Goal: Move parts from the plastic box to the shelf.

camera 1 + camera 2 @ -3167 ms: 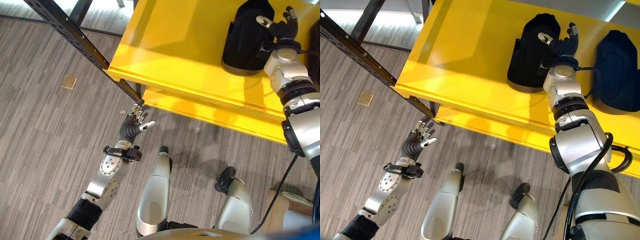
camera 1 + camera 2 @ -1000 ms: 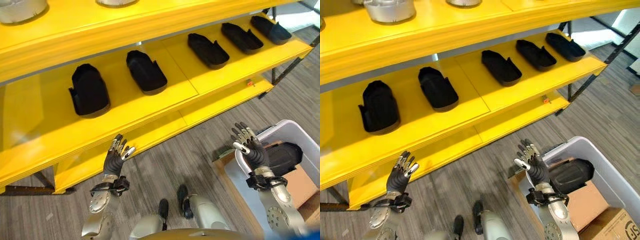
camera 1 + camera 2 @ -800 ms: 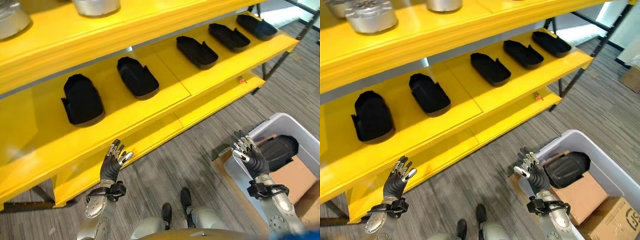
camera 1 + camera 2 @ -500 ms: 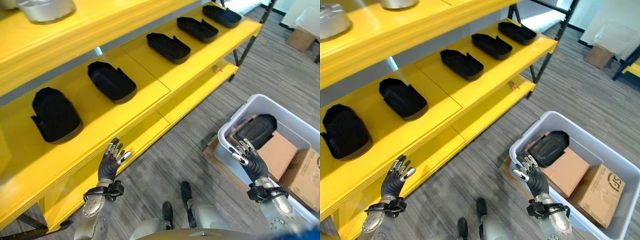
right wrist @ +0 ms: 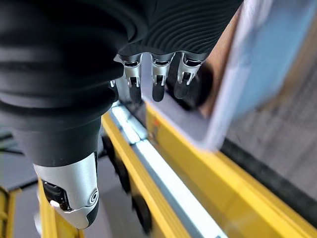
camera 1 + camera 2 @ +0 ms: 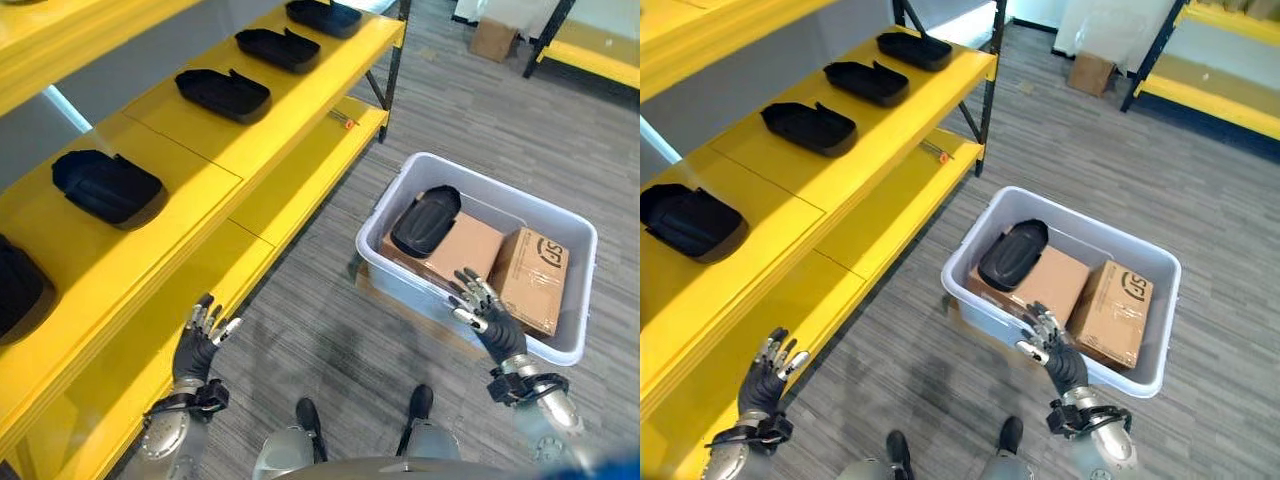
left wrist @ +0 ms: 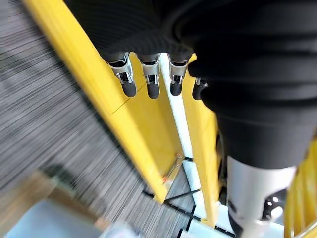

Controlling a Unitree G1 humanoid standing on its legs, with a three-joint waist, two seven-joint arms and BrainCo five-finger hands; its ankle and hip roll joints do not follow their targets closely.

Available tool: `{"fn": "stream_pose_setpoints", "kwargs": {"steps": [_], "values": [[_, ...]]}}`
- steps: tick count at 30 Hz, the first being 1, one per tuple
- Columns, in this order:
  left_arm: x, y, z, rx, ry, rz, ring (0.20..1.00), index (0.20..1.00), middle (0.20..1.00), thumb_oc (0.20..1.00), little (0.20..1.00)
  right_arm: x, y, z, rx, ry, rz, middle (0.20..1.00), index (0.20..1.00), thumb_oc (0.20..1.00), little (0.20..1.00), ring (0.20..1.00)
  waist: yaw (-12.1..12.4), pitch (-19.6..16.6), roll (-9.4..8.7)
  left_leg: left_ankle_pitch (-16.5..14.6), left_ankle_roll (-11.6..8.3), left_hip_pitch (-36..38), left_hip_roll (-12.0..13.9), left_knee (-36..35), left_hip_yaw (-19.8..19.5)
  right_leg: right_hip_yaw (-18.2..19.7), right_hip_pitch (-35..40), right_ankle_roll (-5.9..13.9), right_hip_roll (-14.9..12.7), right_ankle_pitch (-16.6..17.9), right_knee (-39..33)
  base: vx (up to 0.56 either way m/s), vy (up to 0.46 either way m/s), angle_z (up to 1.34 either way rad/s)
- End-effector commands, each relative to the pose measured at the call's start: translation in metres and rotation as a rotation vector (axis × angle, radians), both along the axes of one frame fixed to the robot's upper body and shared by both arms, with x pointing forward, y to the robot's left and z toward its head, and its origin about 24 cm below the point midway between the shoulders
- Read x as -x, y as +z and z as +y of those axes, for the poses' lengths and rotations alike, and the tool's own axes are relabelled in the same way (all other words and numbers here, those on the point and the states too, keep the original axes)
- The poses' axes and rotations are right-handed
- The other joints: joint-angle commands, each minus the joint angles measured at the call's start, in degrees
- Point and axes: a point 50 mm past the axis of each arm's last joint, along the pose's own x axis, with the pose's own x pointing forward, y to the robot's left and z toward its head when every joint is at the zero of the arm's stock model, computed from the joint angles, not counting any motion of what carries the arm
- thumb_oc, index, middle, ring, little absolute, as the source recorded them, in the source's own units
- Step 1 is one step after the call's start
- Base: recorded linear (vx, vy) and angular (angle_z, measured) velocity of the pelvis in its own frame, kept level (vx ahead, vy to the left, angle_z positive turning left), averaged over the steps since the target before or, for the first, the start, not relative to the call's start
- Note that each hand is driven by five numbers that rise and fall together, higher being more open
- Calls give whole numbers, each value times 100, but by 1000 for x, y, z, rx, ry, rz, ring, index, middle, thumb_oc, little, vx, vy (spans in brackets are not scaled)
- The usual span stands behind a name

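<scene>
The right hand (image 6: 1058, 352) hangs empty with its fingers spread and straight, right at the near wall of the plastic box (image 6: 1160, 300), which sits on a brown cardboard base. Just past its fingertips, inside the box, lie two cardboard cartons (image 6: 1118, 312), and a black part (image 6: 1013, 254) leans in the far left corner, resting on the left carton. The left hand (image 6: 768, 377) is also open and empty, held low in front of the edge of the yellow shelf (image 6: 800, 205). Farther along that shelf four black parts (image 6: 808, 127) already lie in a row.

I'd judge this the start of a fresh pick: the robot is squaring up to the box, nothing grasped yet. The next move calls for the right hand to go over the wall to the black part, then close round it; the left may be needed to steady it.

Compared with half a second ago, the whole view has swung toward the box, so the shelf slides off to the left and the box now sits nearly in front. The right hand stays open and now reaches the near rim; the left remains idle by the shelf edge.
</scene>
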Motion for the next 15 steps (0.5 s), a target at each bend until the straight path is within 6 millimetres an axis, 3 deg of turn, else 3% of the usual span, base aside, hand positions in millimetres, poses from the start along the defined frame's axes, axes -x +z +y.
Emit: {"fn": "stream_pose_setpoints", "kwargs": {"steps": [1, 2, 5, 6, 7, 8, 9, 10, 12, 15], "values": [[-15, 26, 9, -73, -33, -125, 1000, 1000, 1000, 1000, 1000, -7, 28, 0, 8, -11, -157, 1000, 1000, 1000, 1000, 1000, -75, -13, 12, -371, -46, 149, 213, 159, -805, 65, -177, 266, -256, -148, 426, 226, -202, -4], [-15, 25, 7, -69, -36, -122, 1000, 1000, 1000, 1000, 1000, -6, 28, -1, 12, -14, -154, 1000, 1000, 1000, 1000, 1000, -88, -22, 71, -456, -101, 236, 295, 149, -844, 111, -123, 295, -177, -278, 476, 299, -284, -7], [-15, 24, 4, -67, -49, -119, 1000, 1000, 1000, 1000, 1000, -4, 32, -8, 29, -26, -160, 1000, 1000, 1000, 1000, 1000, -202, -45, 230, -10, -347, 303, 669, 127, -773, 139, -200, 73, 132, -649, 687, 238, -309, -3], [-17, 26, 2, -64, -62, -131, 1000, 1000, 1000, 1000, 1000, -1, 32, -11, 41, -23, -157, 1000, 1000, 1000, 1000, 1000, -264, -4, 294, 256, -450, 225, 855, 397, -732, 217, -242, -96, 329, -836, 737, 167, -383, -14], [-18, 26, 0, -62, -72, -132, 1000, 1000, 1000, 1000, 1000, 1, 31, -14, 53, -24, -149, 1000, 1000, 1000, 1000, 1000, -260, 70, 261, 653, -483, -90, 1031, 1191, -865, 312, -135, -293, 543, -944, 607, 158, -458, -16], [-21, 28, -3, -55, -83, -144, 1000, 1000, 1000, 1000, 1000, -2, 33, -14, 71, -18, -156, 1000, 1000, 1000, 1000, 1000, -181, 210, 163, 692, -398, -465, 861, 1982, -1229, 434, -46, -440, 664, -1027, 561, 40, -365, -19], [-24, 30, -6, -45, -88, -159, 1000, 1000, 1000, 1000, 1000, -4, 36, -16, 90, -12, -168, 1000, 1000, 1000, 1000, 1000, -142, 328, 12, 794, -247, -871, 739, 2240, -1371, 446, -77, -512, 624, -1040, 594, -15, -191, -52], [-24, 30, -6, -45, -88, -159, 1000, 1000, 1000, 1000, 1000, -4, 37, -16, 90, -12, -168, 1000, 1000, 1000, 1000, 1000, -141, 326, 11, 792, -246, -874, 739, 2243, -1370, 447, -82, -511, 622, -1043, 600, 23, -66, -83], [-23, 31, -5, -44, -94, -157, 1000, 1000, 1000, 1000, 1000, -4, 36, -18, 94, -16, -162, 1000, 1000, 1000, 1000, 1000, -69, 395, -132, 805, -184, -1157, 1021, 1487, -1411, 591, -19, -410, 568, -1136, 629, 148, 49, -55], [-21, 31, -5, -45, -89, -156, 1000, 1000, 1000, 1000, 1000, -6, 34, -17, 88, -18, -157, 1000, 1000, 1000, 1000, 1000, 38, 423, -117, 1287, -354, -1249, 1283, 226, -1686, 785, 13, -303, 530, -1249, 758, 207, 207, -39]]}}
